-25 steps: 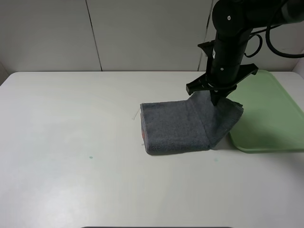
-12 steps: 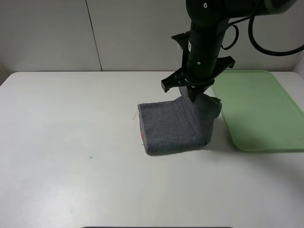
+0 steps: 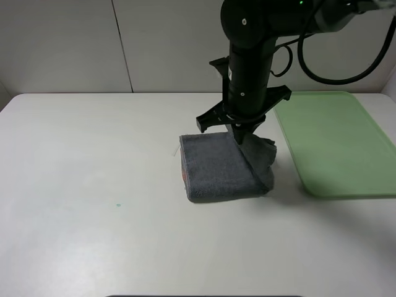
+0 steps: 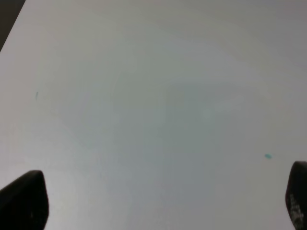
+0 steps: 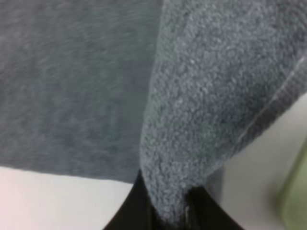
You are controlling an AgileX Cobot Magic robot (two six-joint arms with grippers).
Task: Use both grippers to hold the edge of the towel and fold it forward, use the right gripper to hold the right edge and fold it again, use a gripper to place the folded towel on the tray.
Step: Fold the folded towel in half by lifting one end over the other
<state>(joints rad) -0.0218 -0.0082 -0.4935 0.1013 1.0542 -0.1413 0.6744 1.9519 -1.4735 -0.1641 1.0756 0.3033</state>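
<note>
The dark grey towel (image 3: 213, 167) lies folded on the white table, left of the pale green tray (image 3: 334, 142). My right gripper (image 3: 239, 137) hangs over the towel's right half, shut on the right edge (image 3: 263, 156), which it holds lifted so the flap slopes down to the table. In the right wrist view that flap (image 5: 211, 96) runs into the closed fingers (image 5: 136, 208), with the flat towel (image 5: 72, 86) behind. My left gripper (image 4: 160, 196) shows only in its wrist view, open over bare table, with one fingertip (image 4: 24, 201) in each lower corner.
A small orange patch (image 3: 184, 177) shows at the towel's left fold. A tiny green speck (image 3: 117, 205) marks the table at front left. The tray's rim (image 5: 295, 196) peeks in beside the lifted flap. Grey wall panels stand behind the table.
My right gripper has carried the towel's right edge leftward, off the tray's corner and over the towel's right half. The left gripper has not visibly moved.
</note>
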